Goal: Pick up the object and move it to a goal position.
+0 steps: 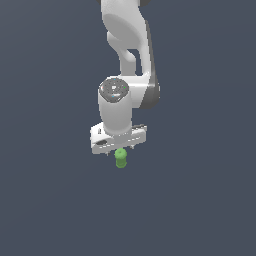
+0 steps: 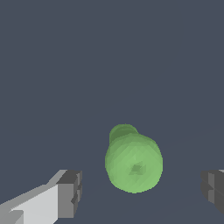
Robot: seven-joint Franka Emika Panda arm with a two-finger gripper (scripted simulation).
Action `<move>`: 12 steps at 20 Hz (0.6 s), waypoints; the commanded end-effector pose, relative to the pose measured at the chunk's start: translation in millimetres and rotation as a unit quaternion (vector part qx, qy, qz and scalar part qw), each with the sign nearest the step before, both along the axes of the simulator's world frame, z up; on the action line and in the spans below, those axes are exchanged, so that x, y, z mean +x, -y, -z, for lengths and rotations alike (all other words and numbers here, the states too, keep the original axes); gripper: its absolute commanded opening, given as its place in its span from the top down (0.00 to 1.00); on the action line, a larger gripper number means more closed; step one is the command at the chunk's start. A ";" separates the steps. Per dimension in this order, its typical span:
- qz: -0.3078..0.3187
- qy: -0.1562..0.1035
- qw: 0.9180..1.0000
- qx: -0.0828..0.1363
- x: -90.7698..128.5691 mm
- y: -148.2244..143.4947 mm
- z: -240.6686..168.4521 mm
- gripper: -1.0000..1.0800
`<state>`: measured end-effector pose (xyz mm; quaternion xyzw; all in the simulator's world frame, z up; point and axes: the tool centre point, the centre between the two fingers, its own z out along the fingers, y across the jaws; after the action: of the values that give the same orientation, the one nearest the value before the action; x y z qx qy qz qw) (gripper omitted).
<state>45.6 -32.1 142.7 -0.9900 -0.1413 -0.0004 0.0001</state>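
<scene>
Both fingers of my end effector (image 2: 142, 192) stand wide apart, gripping nothing, with the green peg (image 2: 133, 162) upright between and below them, near the exterior view's centre on the worktop (image 1: 50, 200), so I judge a straight descent should straddle it.

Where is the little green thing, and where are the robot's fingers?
Green object (image 2: 133, 162): wrist view, on its rounded, wider top.
Green object (image 1: 120, 158): exterior view, on its side.
Fingers (image 2: 70, 192): wrist view, on one dark pad.
</scene>
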 end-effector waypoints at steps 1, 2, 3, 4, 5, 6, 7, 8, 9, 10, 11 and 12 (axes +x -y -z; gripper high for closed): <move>0.000 -0.001 1.000 0.000 -0.4 0.1 7.1 0.04; -0.001 0.000 1.000 0.000 -0.5 -0.1 11.6 0.04; -0.001 0.000 1.000 0.000 -0.6 -0.2 16.8 0.04; -0.001 0.000 1.000 0.000 -0.8 0.2 22.9 0.04; -0.001 0.000 1.000 0.000 -1.0 0.0 28.7 0.04; -0.002 0.000 1.000 0.000 -1.1 -0.2 33.7 0.04; -0.002 0.000 1.000 0.000 -1.2 0.1 38.0 0.04; -0.002 0.000 1.000 0.000 -1.2 -0.1 41.5 0.04; -0.002 0.000 1.000 0.000 -1.1 0.1 44.2 0.04; -0.002 0.000 1.000 0.000 -1.0 0.2 46.2 0.04; -0.002 0.000 1.000 0.000 -0.7 0.3 47.4 0.04; -0.002 0.000 1.000 0.000 -0.3 0.4 47.8 0.04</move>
<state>44.4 -32.4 96.5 -0.9897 -0.1434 0.0009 0.0003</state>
